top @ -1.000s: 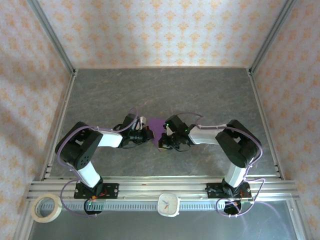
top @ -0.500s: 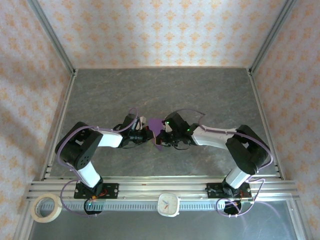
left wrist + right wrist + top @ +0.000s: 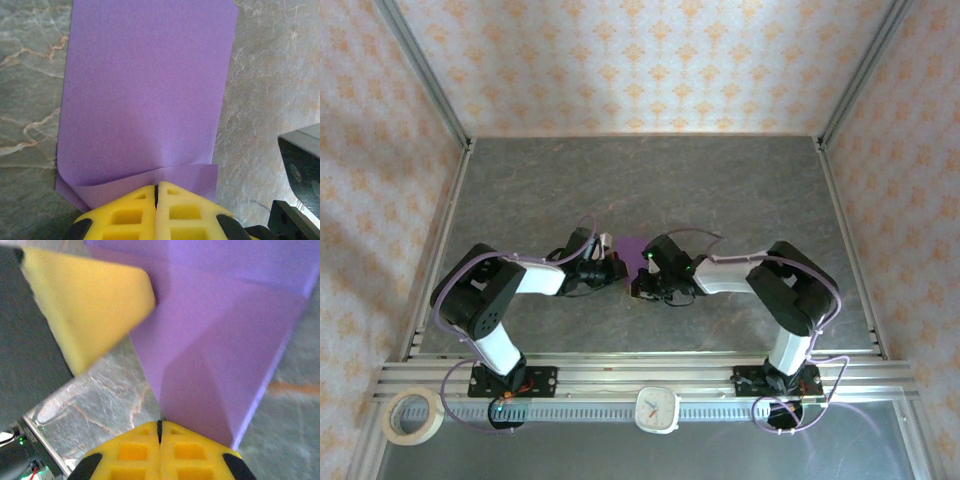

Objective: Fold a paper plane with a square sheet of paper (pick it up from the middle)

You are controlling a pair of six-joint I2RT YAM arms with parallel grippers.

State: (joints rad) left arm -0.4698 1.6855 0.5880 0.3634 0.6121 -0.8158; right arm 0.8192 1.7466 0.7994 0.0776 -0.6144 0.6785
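Observation:
The square sheet of paper is purple, partly folded, and lies on the grey table between my two grippers. In the left wrist view the paper stretches flat away from me, with a narrow folded flap along its near edge. My left gripper is shut, its yellow tips resting on that flap. In the right wrist view the paper shows diagonal creases and a raised corner. My right gripper is shut, tips against the paper's near edge. From above, the left gripper and right gripper almost meet.
A roll of tape and a small white clock sit on the front rail. Patterned walls enclose the table on three sides. The other arm's black body shows close at the right in the left wrist view.
The right arm swung its elbow out and back, and its gripper slid slightly left over the paper, covering more of it. The left arm has stayed still.

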